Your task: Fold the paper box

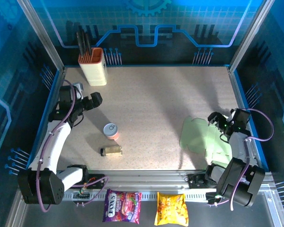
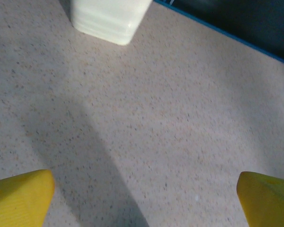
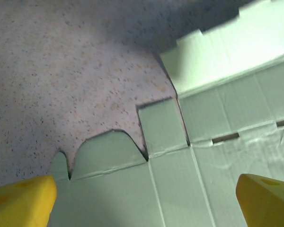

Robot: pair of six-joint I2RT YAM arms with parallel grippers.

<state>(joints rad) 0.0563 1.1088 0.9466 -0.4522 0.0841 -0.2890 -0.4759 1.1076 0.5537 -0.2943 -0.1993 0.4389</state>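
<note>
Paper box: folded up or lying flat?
Flat, unfolded. The paper box lies spread on the table as a creased cut-out; the right wrist view shows flaps and slots laid out, no walls formed.

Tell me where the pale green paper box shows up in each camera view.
Top external: paper box lies flat, near right of the speckled tabletop, by the right gripper.
Right wrist: paper box spans the lower right, flaps toward bare table.
Left wrist: faces the cream holder base.
Shared landmark: that speckled tabletop.
</note>
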